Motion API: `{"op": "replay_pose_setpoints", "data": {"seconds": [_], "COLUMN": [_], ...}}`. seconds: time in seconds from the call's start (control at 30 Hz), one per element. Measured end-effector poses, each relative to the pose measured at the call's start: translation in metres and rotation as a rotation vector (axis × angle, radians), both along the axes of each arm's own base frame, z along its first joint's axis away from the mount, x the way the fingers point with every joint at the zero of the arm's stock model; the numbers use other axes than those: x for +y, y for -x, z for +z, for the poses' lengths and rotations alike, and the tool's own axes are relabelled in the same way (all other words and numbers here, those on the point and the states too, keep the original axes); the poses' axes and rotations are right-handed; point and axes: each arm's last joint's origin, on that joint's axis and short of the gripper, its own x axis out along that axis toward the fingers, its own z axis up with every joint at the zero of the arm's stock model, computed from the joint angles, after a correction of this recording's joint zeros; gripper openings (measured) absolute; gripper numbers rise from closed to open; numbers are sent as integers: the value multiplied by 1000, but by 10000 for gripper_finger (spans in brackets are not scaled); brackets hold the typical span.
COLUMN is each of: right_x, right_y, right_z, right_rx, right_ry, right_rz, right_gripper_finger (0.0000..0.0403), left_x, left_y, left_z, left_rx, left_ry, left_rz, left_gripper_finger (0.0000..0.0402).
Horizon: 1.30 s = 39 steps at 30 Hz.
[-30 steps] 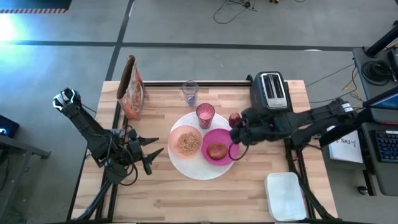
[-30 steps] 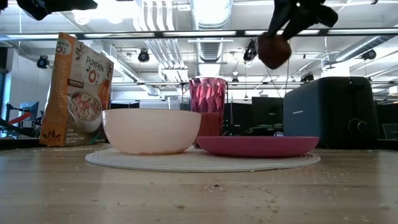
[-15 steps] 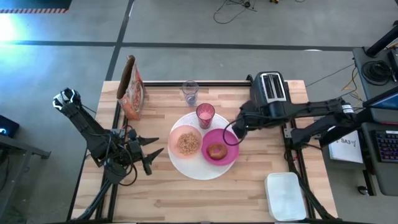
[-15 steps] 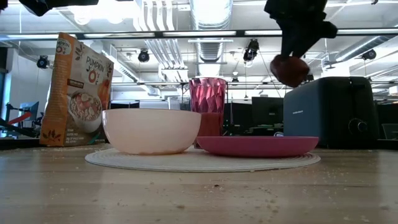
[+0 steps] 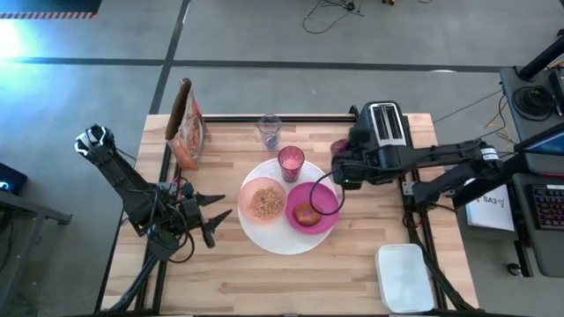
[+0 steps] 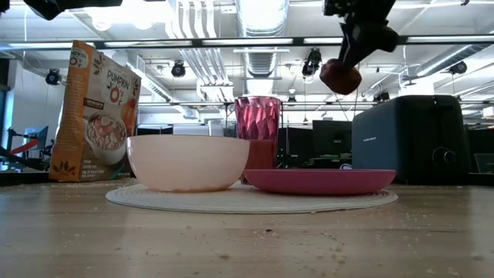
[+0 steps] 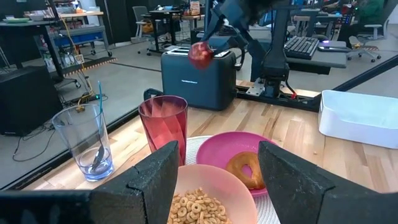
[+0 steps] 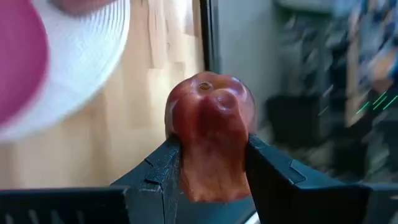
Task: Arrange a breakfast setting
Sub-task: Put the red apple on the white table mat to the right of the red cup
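Note:
A large white plate [image 5: 280, 239] carries a pale pink bowl [image 5: 263, 201] of cereal and a magenta plate [image 5: 324, 195] with a brown bun [image 5: 307, 213]. A pink cup [image 5: 291, 161] stands at the white plate's far rim. A teal-handled spoon [image 7: 98, 127] stands in a clear tumbler [image 5: 269, 130]. My right gripper [image 5: 342, 155] is shut on the small red food [image 5: 337, 145], in the air between the cup and the toaster. My left gripper [image 5: 217, 224] is open and empty, left of the white plate. My right gripper pinches the small red food by its two opposite sides [image 8: 239, 134] between its two fingers [image 8: 163, 163]. In the low view the fingers slant down from above onto the food [image 6: 340, 76]. The food hangs at their free ends, well clear of the table and plates.
A black toaster [image 5: 385, 128] stands at the far right, close beside my right gripper. A cereal bag [image 5: 185, 123] stands at the far left. A white container [image 5: 404, 277] lies at the near right corner. Bare wood shows along the near edge.
My right gripper has carried the small red food from beside the magenta plate's right rim toward the table's far edge. It dipped and then rose again, and the wrist has turned. The food stays pinched and clear of the table.

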Motion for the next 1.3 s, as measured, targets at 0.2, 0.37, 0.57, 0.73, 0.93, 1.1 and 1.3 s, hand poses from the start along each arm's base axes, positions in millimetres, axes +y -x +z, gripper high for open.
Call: {"op": "replay_pose_setpoints", "data": {"seconds": [0.2, 0.37, 0.57, 0.73, 0.93, 1.1, 1.3], "right_x": [0, -4, -5, -1, 10, 21, 32], "right_y": [-12, -27, -40, -51, -62, -69, -78], "right_z": [-13, -30, -47, -64, -85, -105, -132], "right_rx": [422, 787, 993, 1045, 1053, 1033, 1123], "right_ry": [214, 477, 594, 644, 649, 656, 781], "right_rz": [323, 417, 439, 419, 435, 431, 434], "right_gripper_finger": [137, 137, 137, 137, 137, 137, 137], "left_x": [0, 1, 1, 1, 1, 2, 2], "left_y": [0, 0, 1, 1, 1, 1, 1], "left_z": [-1, -1, -2, -3, -3, -3, -4], "left_rx": [7, 11, 22, 28, 29, 30, 31], "left_ry": [-8, -12, -25, -32, -34, -34, -36], "left_rz": [-1, -1, -1, 0, 0, 0, -1], "left_gripper_finger": [204, 204, 204, 204, 204, 204, 204]}}
